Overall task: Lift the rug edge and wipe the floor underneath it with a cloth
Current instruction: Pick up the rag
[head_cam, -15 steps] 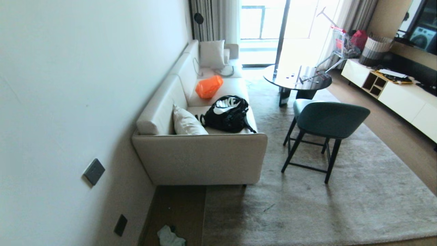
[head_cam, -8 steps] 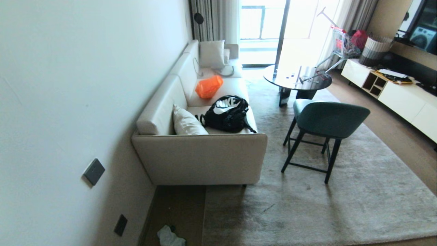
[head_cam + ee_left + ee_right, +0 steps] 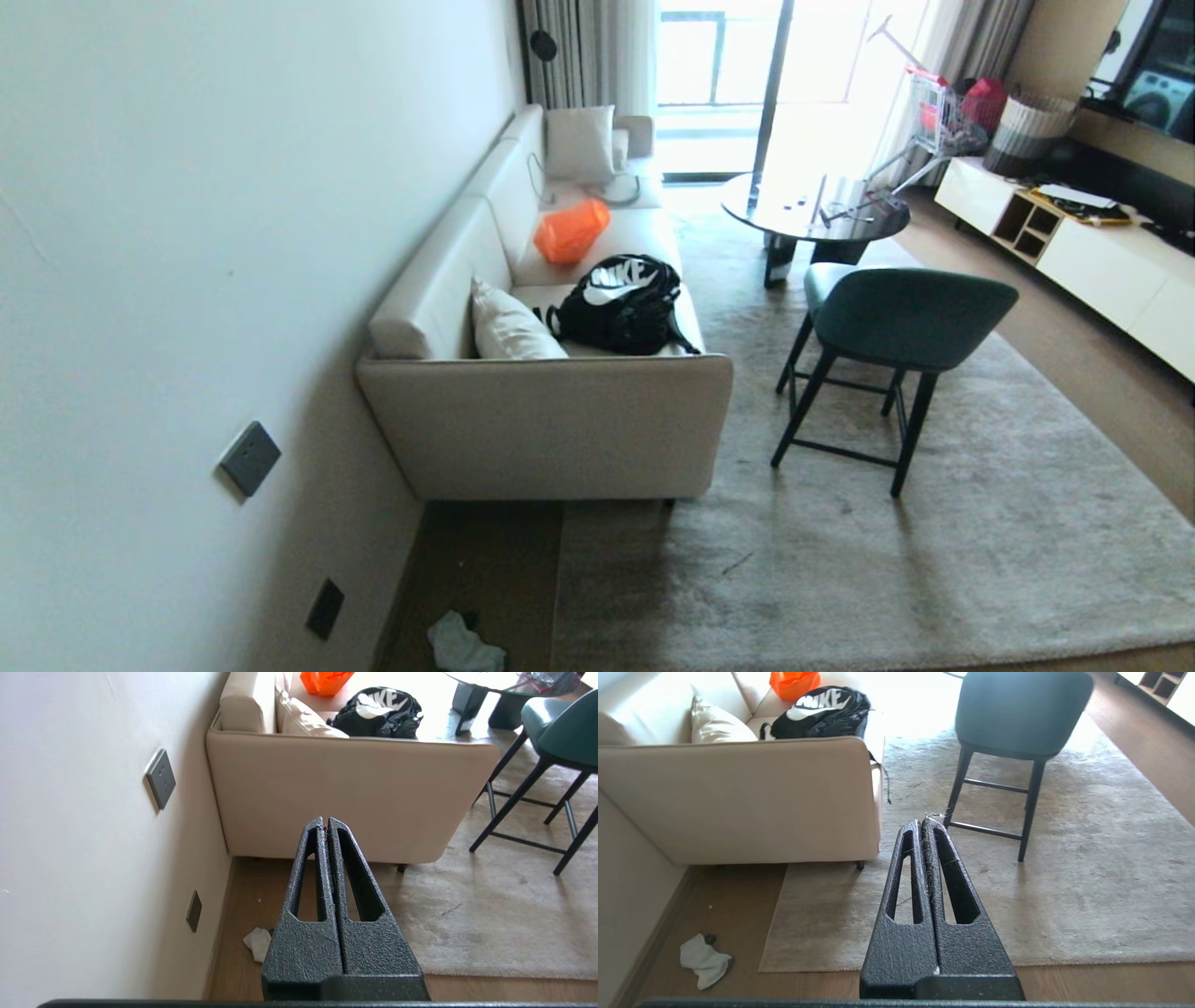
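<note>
While both tools are closed, the cloth lies on the floor

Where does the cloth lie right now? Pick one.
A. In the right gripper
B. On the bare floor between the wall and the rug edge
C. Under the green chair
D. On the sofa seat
B: the cloth lies crumpled on the floor, left of the rug edge.

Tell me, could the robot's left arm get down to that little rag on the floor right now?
Probably yes. The cloth lies loose on bare floor by the wall, nothing over it; the left gripper, shut, would need opening first.
</note>
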Motion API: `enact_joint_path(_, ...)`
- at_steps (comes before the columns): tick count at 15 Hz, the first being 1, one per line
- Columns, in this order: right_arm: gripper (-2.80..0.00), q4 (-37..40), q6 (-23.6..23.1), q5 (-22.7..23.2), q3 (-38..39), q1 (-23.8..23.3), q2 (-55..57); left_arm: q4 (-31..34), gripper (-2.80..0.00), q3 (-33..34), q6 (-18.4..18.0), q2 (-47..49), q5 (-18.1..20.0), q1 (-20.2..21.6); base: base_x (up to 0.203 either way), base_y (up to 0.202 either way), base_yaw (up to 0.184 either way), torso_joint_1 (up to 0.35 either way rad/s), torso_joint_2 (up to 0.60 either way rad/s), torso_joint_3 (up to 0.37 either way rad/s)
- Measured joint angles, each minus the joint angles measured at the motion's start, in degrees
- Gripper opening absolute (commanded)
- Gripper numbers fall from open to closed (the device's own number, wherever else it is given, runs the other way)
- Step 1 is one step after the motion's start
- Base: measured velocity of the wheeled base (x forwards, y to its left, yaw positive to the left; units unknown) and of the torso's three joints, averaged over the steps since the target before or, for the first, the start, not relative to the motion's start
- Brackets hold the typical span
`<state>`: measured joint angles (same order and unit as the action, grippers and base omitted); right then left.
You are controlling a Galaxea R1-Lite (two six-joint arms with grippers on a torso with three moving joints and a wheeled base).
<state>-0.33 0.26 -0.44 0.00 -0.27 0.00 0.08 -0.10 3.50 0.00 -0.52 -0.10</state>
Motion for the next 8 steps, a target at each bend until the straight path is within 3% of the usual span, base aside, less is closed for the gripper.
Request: enact_joint_path(8, -2.8, 0.02, 0.0, 0.01, 0.0, 0.0, 0.0, 0.02, -2.8, 0.0, 0.03, 0.0, 0.0, 0.0, 0.0, 0.0, 0.0, -0.132, 0.33, 0.195)
